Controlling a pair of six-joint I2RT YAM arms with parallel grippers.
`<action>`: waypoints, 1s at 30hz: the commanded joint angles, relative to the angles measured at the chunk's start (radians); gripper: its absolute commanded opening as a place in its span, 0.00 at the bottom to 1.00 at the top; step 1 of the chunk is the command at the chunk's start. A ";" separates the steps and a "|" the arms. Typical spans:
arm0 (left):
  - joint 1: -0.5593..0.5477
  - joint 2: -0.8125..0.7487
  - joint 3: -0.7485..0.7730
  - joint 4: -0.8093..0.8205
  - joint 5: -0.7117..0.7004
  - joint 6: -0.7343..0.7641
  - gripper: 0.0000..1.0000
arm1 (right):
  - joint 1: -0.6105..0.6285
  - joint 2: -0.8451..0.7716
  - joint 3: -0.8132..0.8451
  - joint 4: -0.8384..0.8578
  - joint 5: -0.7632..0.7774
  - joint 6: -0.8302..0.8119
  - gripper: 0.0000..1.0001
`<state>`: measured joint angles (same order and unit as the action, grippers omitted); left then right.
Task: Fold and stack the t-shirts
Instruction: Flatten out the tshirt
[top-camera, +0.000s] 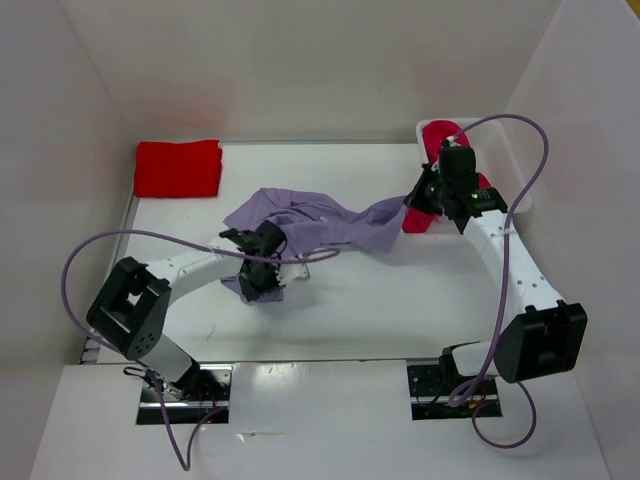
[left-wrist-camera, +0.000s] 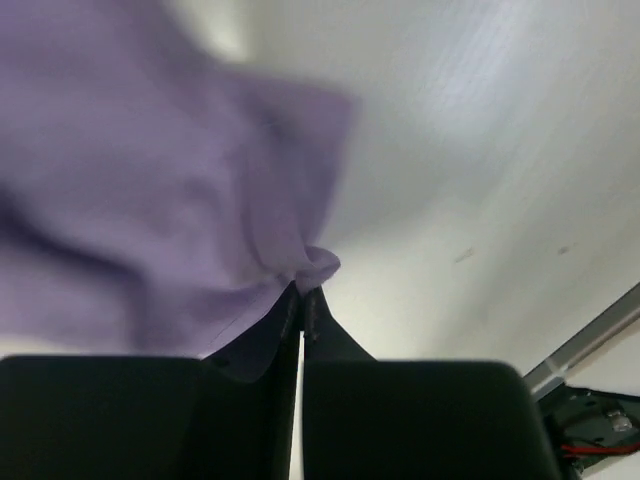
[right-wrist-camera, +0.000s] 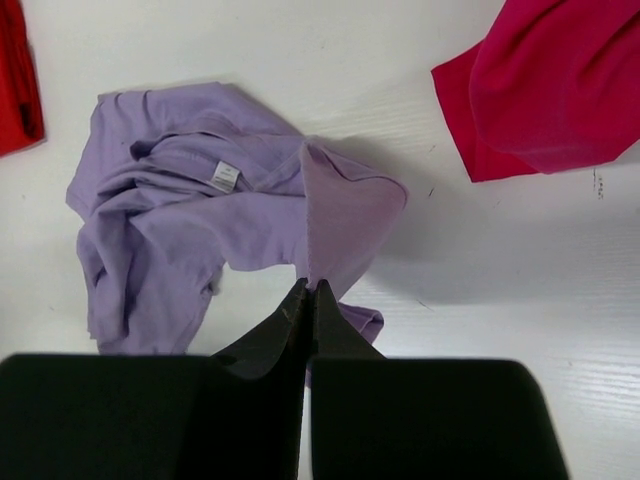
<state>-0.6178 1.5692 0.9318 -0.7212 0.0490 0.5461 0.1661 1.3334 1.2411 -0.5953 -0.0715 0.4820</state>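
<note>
The lavender t-shirt (top-camera: 320, 222) lies crumpled on the table (top-camera: 400, 310), starting just left of the white bin (top-camera: 422, 127). Its long axis runs away from the bin, leftward and slightly toward the arms' bases. Each arm has the end on its own side. The right gripper (right-wrist-camera: 308, 292) is closed on a raised fold at the end beside the bin. The left gripper (left-wrist-camera: 302, 298) is closed on a small peak of cloth at the end farthest from the bin. The shirt is bunched between them, its neck label showing, so spreading it flat probably calls for pulling the two ends apart along that axis. The crimson t-shirt (top-camera: 436, 132) sits in the bin with part spilling over its near-left side, close to the right gripper's hold, and could get dragged along. The bright red t-shirt (top-camera: 178, 168) lies folded well to the bin's left, out of the way.
</note>
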 joint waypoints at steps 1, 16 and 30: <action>0.127 -0.104 0.175 -0.055 0.078 0.024 0.00 | -0.002 0.010 0.061 0.026 0.012 -0.017 0.00; 0.718 -0.027 1.175 -0.037 0.203 0.012 0.00 | -0.185 0.163 0.896 -0.143 0.139 -0.062 0.00; 0.765 -0.230 0.142 -0.176 0.112 0.212 0.00 | 0.154 -0.359 -0.425 -0.132 -0.042 0.314 0.00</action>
<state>0.1333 1.3537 1.2118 -0.8295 0.1860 0.7010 0.2413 1.0485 0.9230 -0.7292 -0.0242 0.6308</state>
